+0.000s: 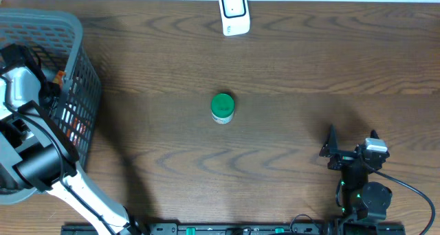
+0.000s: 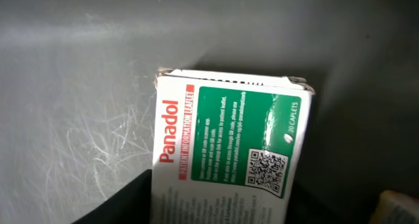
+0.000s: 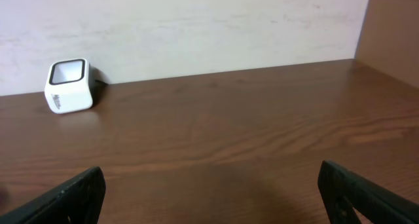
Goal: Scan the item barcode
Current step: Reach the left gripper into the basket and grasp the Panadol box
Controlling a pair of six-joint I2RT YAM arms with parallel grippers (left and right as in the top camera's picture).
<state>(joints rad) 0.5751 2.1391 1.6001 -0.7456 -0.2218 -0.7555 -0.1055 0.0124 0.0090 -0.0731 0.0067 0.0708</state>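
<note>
A white, green and red Panadol box fills the left wrist view, its QR code facing the camera. It lies over the grey floor of the basket. My left gripper is closing on the box, with a dark finger at its left edge. From overhead the left arm reaches into the grey basket, and the box and jaws are hidden there. The white scanner stands at the table's far edge. My right gripper rests open at the near right, with nothing between its fingers.
A small bottle with a green cap stands mid-table. The scanner also shows at the far left of the right wrist view, against the pale wall. Several other items lie in the basket.
</note>
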